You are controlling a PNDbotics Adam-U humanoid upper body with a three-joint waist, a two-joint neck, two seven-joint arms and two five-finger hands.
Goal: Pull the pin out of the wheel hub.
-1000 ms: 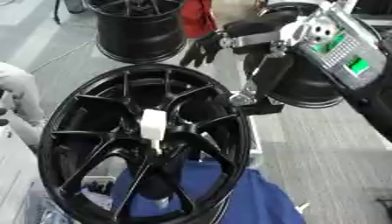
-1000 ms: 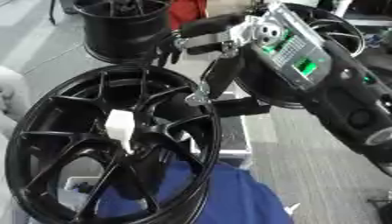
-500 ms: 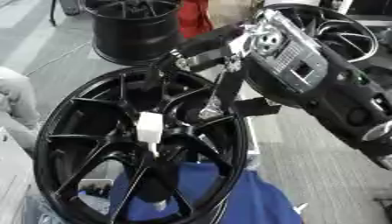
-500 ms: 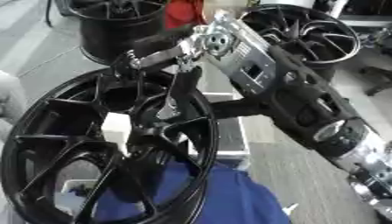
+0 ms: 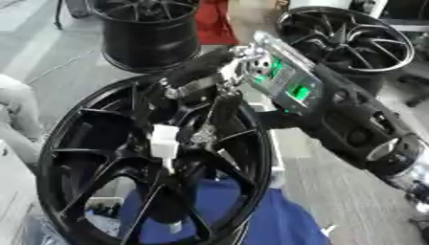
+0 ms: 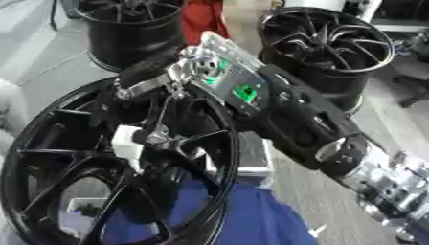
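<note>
A large black wheel hub (image 5: 244, 191) stands tilted in the foreground, spokes toward me. A white pin (image 5: 164, 142) with a thin stem below it sticks out of the hub's centre. My right arm comes in from the right, its green-lit forearm panel (image 5: 285, 79) above the wheel. My right hand (image 5: 201, 80) hangs over the wheel's upper half, its dark fingers (image 5: 226, 115) stretched down just right of and above the pin. The hand looks open and nothing is held in it. Black on black hides whether a finger touches the pin. My left hand shows in neither view.
Two more black wheels stand at the back, one upper left (image 5: 147, 33) and one upper right (image 5: 352, 38), with a red object (image 5: 214, 21) between them. A blue cloth (image 5: 276, 220) lies under the front wheel. A pale grey shape (image 5: 16, 110) sits at the left edge.
My right arm has swung from the upper right leftward and down, bringing the hand over the wheel to the hub's centre beside the pin. The pin still sits in the hub.
</note>
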